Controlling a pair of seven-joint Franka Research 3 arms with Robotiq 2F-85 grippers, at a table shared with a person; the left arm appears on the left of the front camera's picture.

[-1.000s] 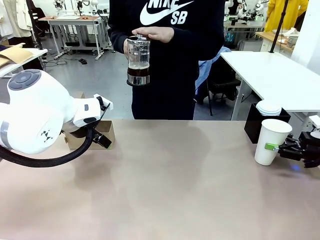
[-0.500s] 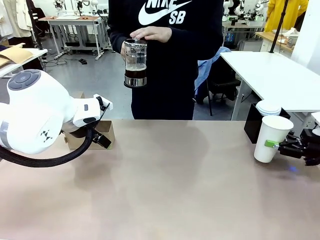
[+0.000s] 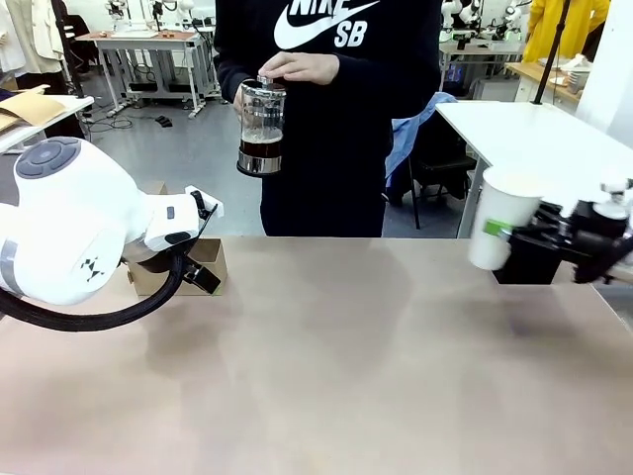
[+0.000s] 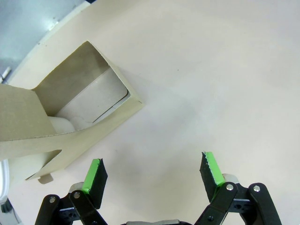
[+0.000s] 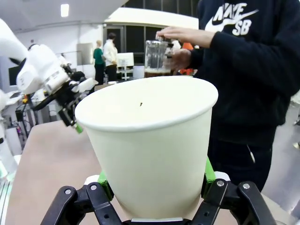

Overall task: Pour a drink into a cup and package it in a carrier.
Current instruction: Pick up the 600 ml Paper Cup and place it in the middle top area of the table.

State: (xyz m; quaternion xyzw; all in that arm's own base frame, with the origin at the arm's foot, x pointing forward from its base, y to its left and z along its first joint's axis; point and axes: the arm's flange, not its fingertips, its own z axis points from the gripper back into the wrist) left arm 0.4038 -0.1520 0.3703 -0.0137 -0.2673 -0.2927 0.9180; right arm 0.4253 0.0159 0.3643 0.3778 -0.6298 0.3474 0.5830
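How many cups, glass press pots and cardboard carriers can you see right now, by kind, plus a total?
paper cup: 2
press pot: 1
cardboard carrier: 1
total: 4

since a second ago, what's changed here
The right end effector, shut on the cup, lifted it off the table and toward the middle. The pot drifted slightly toward the robot's left. The left end effector stayed open by the carrier.
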